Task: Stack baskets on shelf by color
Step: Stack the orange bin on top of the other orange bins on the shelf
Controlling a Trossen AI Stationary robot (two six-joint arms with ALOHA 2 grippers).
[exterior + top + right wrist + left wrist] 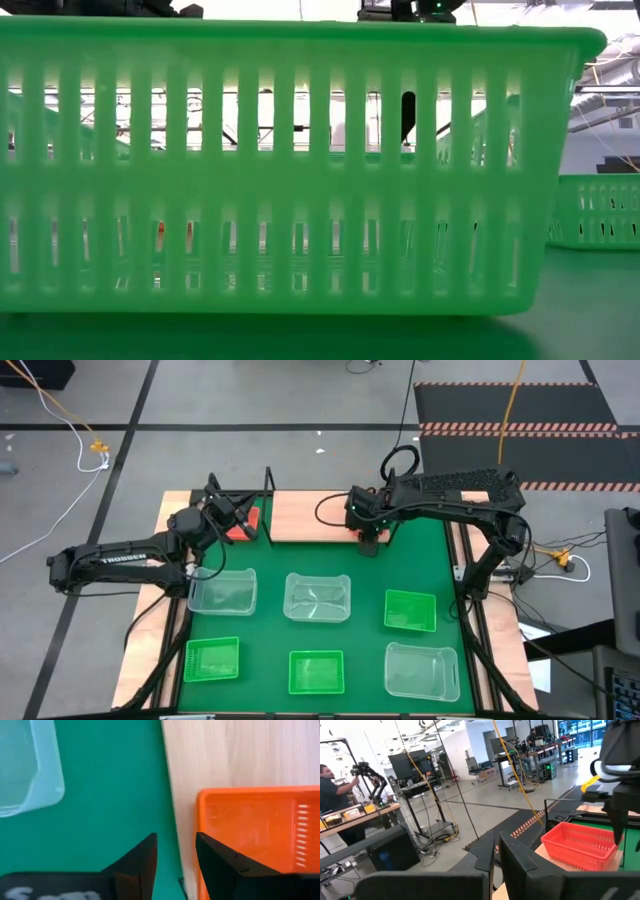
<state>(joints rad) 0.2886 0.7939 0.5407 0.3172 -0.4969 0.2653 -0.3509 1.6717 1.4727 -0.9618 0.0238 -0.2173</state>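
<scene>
A red basket (260, 827), slotted and rounded at the corners, is being seen resting on the light-wood shelf (225, 755). The right gripper (175, 852) is being held spread over its rim. The left gripper (496, 857), pressed together, is being kept beside another red basket (243, 523). Clear and green baskets are lying on the green mat (270, 630); one green basket (290, 170) is blocking the low view.

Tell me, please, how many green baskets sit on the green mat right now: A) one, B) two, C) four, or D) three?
D: the high view shows three green baskets on the mat, one at the front left, one at the front middle and one to the right, among three clear ones.
</scene>
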